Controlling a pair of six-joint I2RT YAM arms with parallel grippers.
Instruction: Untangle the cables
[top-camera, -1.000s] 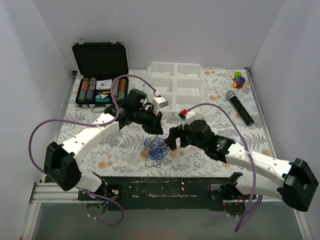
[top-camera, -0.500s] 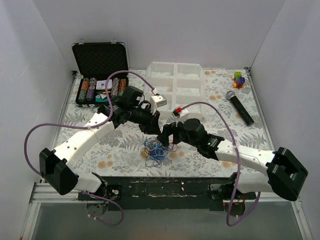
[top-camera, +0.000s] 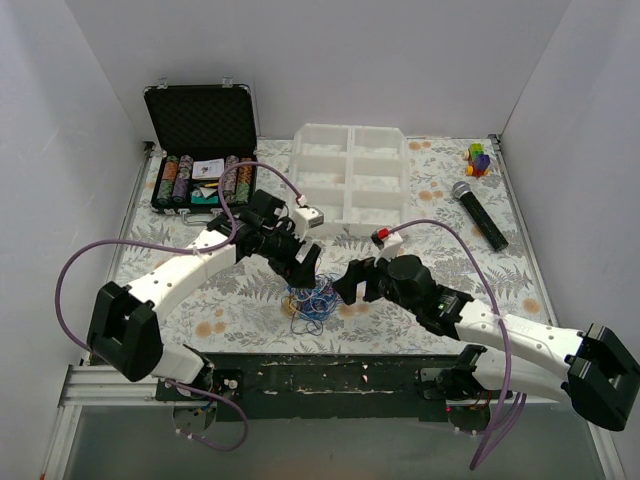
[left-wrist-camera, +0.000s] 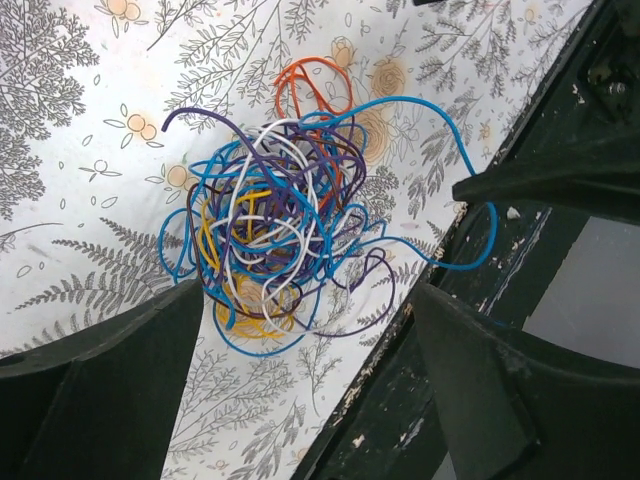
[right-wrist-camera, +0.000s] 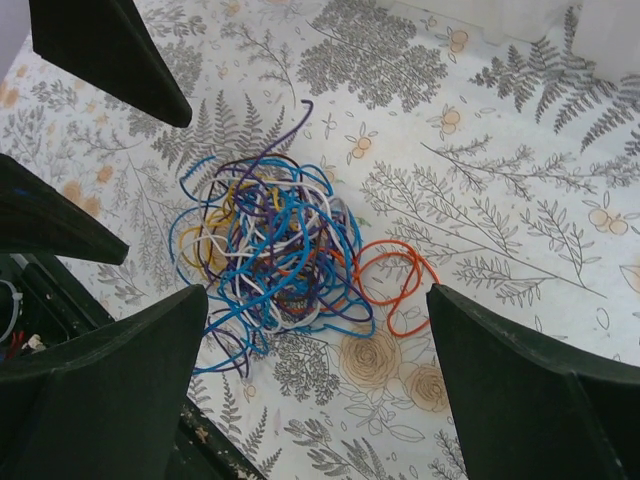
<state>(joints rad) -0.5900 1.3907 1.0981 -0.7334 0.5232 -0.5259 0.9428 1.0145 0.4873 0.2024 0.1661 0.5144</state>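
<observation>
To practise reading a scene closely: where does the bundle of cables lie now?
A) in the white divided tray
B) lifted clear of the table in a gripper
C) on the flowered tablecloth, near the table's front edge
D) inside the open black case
C: the cables lie loose on the tablecloth, close to the dark front edge.

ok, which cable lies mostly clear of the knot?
The orange loop: it sits out alone at the edge of the tangle, while the blue, purple, white and yellow ones are knotted together.
</observation>
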